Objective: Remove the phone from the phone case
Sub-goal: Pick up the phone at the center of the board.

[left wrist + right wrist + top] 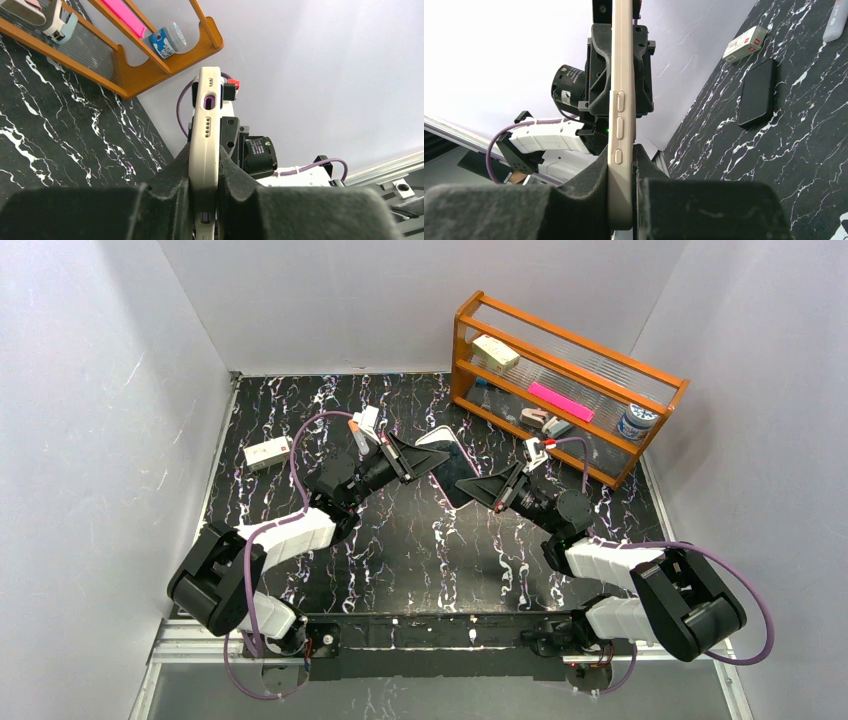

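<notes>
A phone in a cream case (445,445) is held in the air over the middle of the table, between both grippers. Its dark face (457,485) shows in the top view. My left gripper (432,456) is shut on the case from the left; in the left wrist view the case's port end (206,125) stands up between the fingers (165,190). My right gripper (472,488) is shut on the case from the right; in the right wrist view the buttoned side (620,115) rises from its fingers (649,195), with the left gripper clamped higher up.
A wooden rack (570,380) stands at the back right with a pink item (560,400), a small jar (636,421) and a cream box (495,352). A white box (265,452) lies at the left. A black flat slab (756,92) lies on the table.
</notes>
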Tool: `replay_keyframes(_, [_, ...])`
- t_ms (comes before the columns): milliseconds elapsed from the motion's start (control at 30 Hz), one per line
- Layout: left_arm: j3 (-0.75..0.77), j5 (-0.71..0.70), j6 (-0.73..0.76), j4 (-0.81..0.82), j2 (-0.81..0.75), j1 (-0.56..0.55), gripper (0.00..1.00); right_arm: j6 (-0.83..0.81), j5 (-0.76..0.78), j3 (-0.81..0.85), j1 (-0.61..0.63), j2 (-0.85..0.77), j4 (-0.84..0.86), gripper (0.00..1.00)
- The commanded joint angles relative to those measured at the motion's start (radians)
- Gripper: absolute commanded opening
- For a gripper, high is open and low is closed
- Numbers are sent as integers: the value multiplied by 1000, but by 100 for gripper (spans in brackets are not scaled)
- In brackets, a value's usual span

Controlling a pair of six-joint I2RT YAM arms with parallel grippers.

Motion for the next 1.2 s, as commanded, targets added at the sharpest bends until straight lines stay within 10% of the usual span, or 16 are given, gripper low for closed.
replay_keyframes(0, [-24, -51, 15, 15, -38, -9, 1, -18, -10, 48, 3, -13, 92, 17])
replay_keyframes(333, [-89, -274, -41, 13, -117, -8, 0, -100, -1, 14, 44, -68, 25, 52])
replay_keyframes(933, [-123, -393, -151, 15, -149, -15, 0, -206, 49, -5, 137, -55, 29, 54])
replay_keyframes(1167, [-136, -325, -133, 16, -159, -16, 0, -207, 89, 12, 137, -75, -8, 33])
